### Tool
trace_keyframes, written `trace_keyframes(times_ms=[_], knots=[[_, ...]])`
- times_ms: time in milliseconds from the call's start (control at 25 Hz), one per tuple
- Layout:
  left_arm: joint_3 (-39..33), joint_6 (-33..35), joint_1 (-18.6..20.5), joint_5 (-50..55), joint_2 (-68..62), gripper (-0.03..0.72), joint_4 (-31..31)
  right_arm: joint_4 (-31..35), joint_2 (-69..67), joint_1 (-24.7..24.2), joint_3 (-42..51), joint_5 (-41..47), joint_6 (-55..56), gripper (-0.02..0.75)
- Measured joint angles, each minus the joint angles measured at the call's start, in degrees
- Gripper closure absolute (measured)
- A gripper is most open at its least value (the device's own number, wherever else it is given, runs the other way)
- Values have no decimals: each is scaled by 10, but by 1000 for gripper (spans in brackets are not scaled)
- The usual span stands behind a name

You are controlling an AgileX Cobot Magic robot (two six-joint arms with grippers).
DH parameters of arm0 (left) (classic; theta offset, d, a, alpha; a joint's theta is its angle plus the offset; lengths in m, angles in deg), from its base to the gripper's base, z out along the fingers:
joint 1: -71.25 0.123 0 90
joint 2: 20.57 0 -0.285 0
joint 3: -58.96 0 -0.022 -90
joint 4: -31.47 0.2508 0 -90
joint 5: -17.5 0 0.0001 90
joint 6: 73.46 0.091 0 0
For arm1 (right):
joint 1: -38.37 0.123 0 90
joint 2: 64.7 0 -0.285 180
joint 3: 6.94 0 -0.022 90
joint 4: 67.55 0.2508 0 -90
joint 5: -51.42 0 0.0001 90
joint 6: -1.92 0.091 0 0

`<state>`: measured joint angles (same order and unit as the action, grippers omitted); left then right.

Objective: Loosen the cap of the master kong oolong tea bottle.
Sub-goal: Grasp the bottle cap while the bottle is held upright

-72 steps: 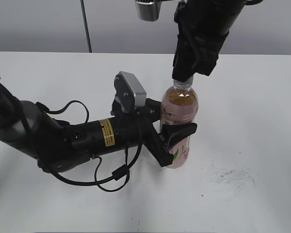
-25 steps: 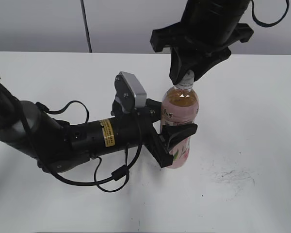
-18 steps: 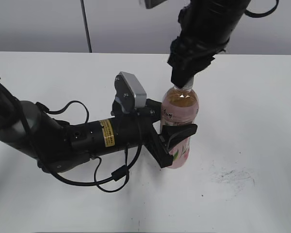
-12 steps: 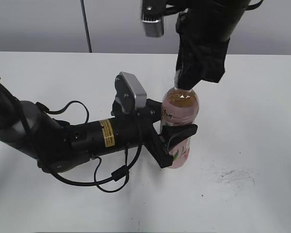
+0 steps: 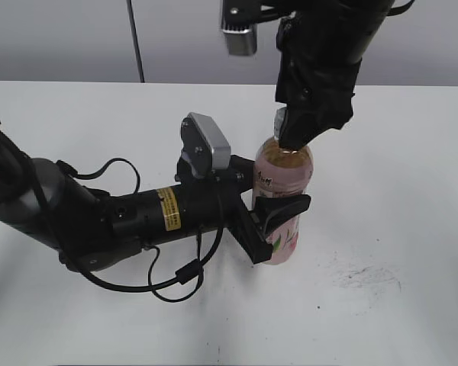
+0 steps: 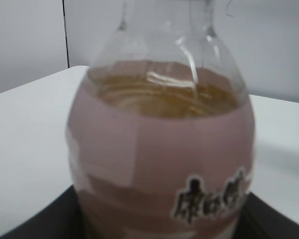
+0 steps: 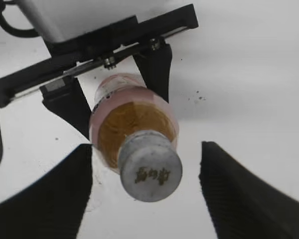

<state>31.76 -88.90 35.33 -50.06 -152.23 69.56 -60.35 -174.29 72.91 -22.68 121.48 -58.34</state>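
The master kong oolong tea bottle (image 5: 284,171) stands upright on the white table, with amber tea and a pink label. My left gripper (image 5: 278,210) is shut on its body from the left. In the left wrist view the bottle (image 6: 159,149) fills the frame, with dark fingers (image 6: 35,224) at the bottom corners. My right gripper (image 5: 294,137) hangs over the neck. In the right wrist view it (image 7: 147,194) is open, and the silvery cap (image 7: 150,172) sits between the two fingers with a gap on each side. The cap's side (image 5: 281,120) shows in the exterior view.
The left arm (image 5: 99,217) lies across the table's left half, with a black cable loop (image 5: 175,278) in front of it. Dark scuff marks (image 5: 366,276) lie right of the bottle. The table's back edge meets a grey wall (image 5: 61,38).
The right wrist has turned back and forth above the bottle neck. The cap's side now peeks out beside the fingers. The bottle and left arm have not moved.
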Motion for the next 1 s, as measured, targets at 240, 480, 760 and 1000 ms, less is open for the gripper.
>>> trace_keyframes(times_ms=[240,480,760,1000], knots=[[0,0,0,0,0,297,0,3,21,0,0,0,335,170],[0,0,0,0,0,297,0,-3,21,0,0,0,667,169],[0,0,0,0,0,297,0,0,21,0,0,0,764,169],[0,0,0,0,0,297,0,1,2,0,0,0,789,173]])
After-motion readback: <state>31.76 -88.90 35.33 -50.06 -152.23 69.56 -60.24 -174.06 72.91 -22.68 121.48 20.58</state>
